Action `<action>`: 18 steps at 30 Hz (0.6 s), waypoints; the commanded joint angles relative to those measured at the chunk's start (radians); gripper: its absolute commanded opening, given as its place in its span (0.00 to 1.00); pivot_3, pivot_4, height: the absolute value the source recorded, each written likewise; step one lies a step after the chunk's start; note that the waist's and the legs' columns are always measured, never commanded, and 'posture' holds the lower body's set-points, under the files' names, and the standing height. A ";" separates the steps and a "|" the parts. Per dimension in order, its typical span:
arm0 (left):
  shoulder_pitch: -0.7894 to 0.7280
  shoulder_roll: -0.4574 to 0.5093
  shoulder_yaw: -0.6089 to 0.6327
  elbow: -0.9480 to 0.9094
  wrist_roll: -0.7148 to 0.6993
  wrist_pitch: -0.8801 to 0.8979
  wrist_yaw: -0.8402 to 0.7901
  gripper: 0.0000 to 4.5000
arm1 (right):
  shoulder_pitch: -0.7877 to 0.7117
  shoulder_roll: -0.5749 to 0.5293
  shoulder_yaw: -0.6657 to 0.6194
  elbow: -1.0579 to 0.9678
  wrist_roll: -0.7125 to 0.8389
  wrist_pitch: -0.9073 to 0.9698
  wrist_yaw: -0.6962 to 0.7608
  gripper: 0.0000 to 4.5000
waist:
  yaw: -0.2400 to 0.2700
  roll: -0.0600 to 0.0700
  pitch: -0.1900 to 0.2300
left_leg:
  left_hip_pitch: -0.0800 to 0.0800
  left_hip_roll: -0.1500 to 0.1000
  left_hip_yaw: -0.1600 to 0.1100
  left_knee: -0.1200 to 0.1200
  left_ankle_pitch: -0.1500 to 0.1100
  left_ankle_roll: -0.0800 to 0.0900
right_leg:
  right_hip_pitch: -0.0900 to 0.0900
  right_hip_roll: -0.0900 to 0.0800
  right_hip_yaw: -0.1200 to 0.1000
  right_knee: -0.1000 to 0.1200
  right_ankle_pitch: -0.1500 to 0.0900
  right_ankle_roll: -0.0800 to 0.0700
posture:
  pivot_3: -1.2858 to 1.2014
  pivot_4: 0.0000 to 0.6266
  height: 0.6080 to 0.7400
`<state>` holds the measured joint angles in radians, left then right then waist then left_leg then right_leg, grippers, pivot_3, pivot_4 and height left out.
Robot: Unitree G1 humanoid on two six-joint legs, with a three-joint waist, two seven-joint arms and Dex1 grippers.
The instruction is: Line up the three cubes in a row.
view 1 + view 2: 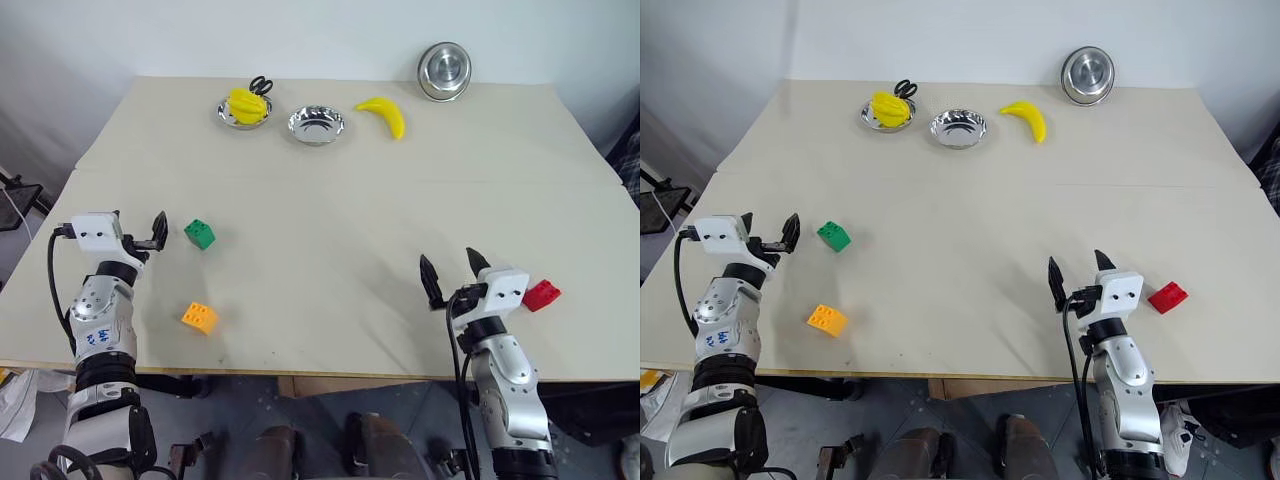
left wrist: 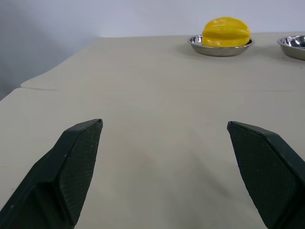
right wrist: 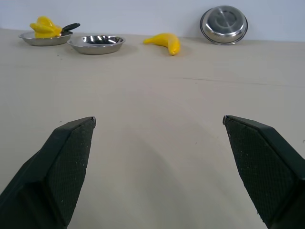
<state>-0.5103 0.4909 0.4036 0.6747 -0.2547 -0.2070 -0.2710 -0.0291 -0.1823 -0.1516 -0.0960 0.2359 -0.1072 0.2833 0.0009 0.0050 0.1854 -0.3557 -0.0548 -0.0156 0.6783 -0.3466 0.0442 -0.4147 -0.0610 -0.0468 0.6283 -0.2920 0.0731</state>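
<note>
Three studded cubes lie apart on the beige table [image 1: 330, 210]. The green cube [image 1: 200, 234] is at the left, with the orange-yellow cube [image 1: 200, 317] nearer the front edge below it. The red cube [image 1: 541, 295] sits at the front right. My left gripper [image 1: 148, 236] hovers open just left of the green cube, holding nothing. My right gripper [image 1: 450, 262] stands open just left of the red cube, also with nothing in it. In the wrist views, only bare table lies between the spread fingers of the left gripper [image 2: 164, 123] and of the right gripper [image 3: 158, 119].
Along the far edge stand a steel bowl [image 1: 228, 116] with a yellow fruit [image 1: 245, 104] and black scissors [image 1: 261, 85], an empty steel bowl [image 1: 316, 124], a banana [image 1: 382, 115] and a tilted steel bowl [image 1: 444, 71]. The table's front edge runs close behind both grippers.
</note>
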 commanded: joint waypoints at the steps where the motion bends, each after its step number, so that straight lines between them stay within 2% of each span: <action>1: 0.019 0.007 0.017 -0.062 -0.022 -0.017 -0.011 0.99 | -0.008 -0.006 -0.009 -0.020 0.020 -0.030 0.021 1.00 | 0.000 0.000 0.000 | 0.000 0.000 0.000 0.000 0.000 0.000 | 0.000 0.000 0.000 0.000 0.000 0.000 | 0.52 0.24 1.00; 6: 0.109 0.021 0.017 -0.206 -0.086 -0.007 -0.139 0.99 | -0.019 -0.029 -0.009 -0.063 0.107 -0.062 0.141 1.00 | -0.003 0.000 0.000 | 0.000 0.000 0.000 0.000 0.000 0.000 | 0.000 0.000 0.000 0.000 0.000 0.000 | 0.52 0.24 1.00; 9: 0.265 0.109 0.012 -0.408 -0.200 0.043 -0.418 0.99 | 0.012 -0.194 -0.034 -0.155 0.274 0.051 0.381 1.00 | -0.007 0.001 0.000 | 0.000 0.000 0.000 0.000 0.000 0.000 | 0.000 0.000 0.000 0.000 0.000 0.000 | 0.52 0.24 1.00; 12: 0.361 0.203 0.023 -0.516 -0.277 0.157 -0.557 0.99 | 0.059 -0.348 -0.098 -0.187 0.372 0.104 0.536 1.00 | -0.002 0.001 0.001 | 0.000 0.001 -0.001 -0.001 -0.002 0.002 | 0.001 0.000 0.000 -0.003 0.000 0.000 | 0.52 0.24 1.00; 18: 0.471 0.292 0.004 -0.676 -0.359 0.249 -0.764 0.99 | 0.187 -0.556 -0.340 -0.154 0.531 0.239 0.693 1.00 | 0.026 0.002 0.001 | 0.000 0.001 -0.002 0.001 -0.002 0.004 | 0.006 -0.001 0.001 -0.010 -0.001 -0.001 | 0.52 0.24 1.00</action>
<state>-0.0526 0.7685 0.4113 0.0599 -0.5743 0.0370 -0.9692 0.1327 -0.7136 -0.4042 -0.2479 0.7172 0.1089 0.9392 0.0265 0.0074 0.1867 -0.3553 -0.0534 -0.0174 0.6787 -0.3491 0.0487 -0.4083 -0.0623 -0.0461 0.6177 -0.2927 0.0718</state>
